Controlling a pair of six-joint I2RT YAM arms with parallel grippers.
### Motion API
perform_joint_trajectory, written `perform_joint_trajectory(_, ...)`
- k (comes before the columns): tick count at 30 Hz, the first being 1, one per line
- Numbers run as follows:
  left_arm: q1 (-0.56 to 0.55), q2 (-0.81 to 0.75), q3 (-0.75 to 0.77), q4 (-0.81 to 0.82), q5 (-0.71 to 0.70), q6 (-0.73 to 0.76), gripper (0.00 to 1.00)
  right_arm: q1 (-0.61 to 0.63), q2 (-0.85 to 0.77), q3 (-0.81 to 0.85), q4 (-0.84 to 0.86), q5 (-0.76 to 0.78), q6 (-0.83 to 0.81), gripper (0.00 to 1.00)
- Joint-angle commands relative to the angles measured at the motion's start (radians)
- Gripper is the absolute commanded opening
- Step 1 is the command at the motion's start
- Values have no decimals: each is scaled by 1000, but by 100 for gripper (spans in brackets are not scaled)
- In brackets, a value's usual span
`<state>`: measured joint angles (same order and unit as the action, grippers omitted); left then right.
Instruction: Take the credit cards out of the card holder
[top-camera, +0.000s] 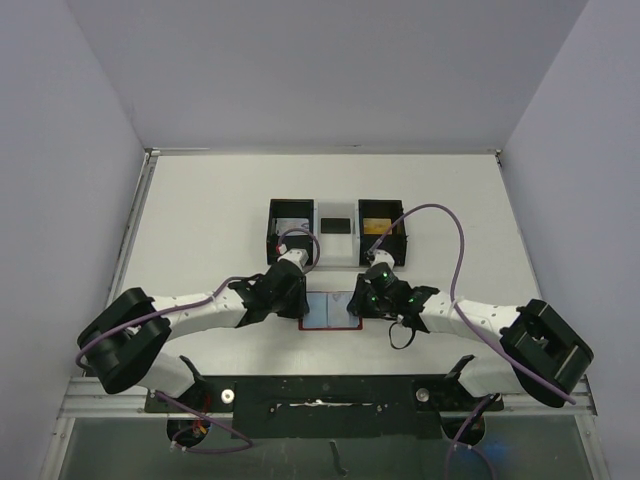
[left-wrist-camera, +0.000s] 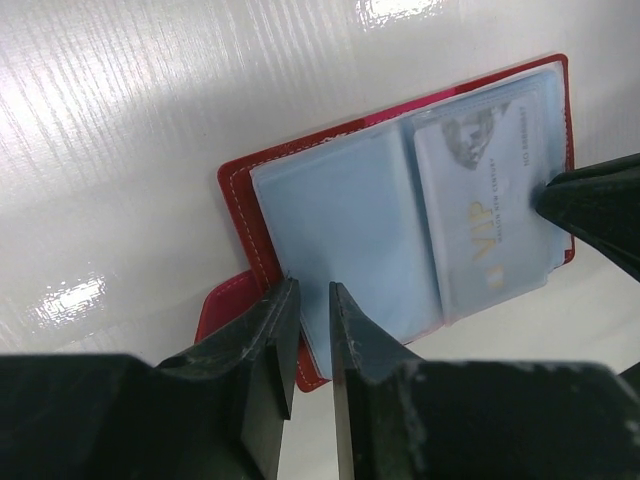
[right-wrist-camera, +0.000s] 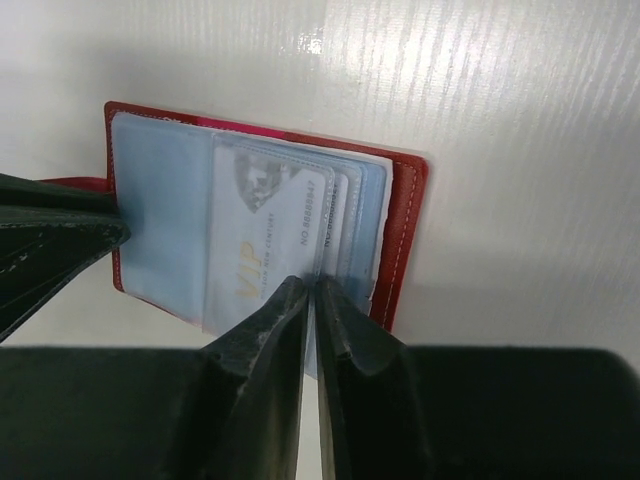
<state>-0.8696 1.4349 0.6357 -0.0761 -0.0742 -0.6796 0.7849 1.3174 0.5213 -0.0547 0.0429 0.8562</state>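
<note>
The left gripper (left-wrist-camera: 310, 300) has its jaws narrow, a slit between them, straddling the near edge of the card holder (left-wrist-camera: 238, 195) – biting or not, I cannot tell. The right gripper (right-wrist-camera: 312, 292) is all but closed at the near edge of the opposite page. The holder lies open and flat on the table (top-camera: 200, 220), between the two. A pale credit card (left-wrist-camera: 480, 225) sits in a glossy sleeve (left-wrist-camera: 345, 220) – thin, light, stiff, probably slick. I'd pinch an exposed card edge while the floppy holder is pinned.
</note>
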Motion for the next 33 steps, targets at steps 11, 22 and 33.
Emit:
perform_joint_trajectory(11,-1,-12,1,27,13,2,12,-40,-23,42,62,-65,15,21)
perform_joint_trajectory(22,1,-29,2,31,15,4,8,-117,-17,-71,338,-270,125,18)
perform_joint_trajectory(33,1,-39,1,48,28,-4,7,-118,14,-50,304,-266,112,5)
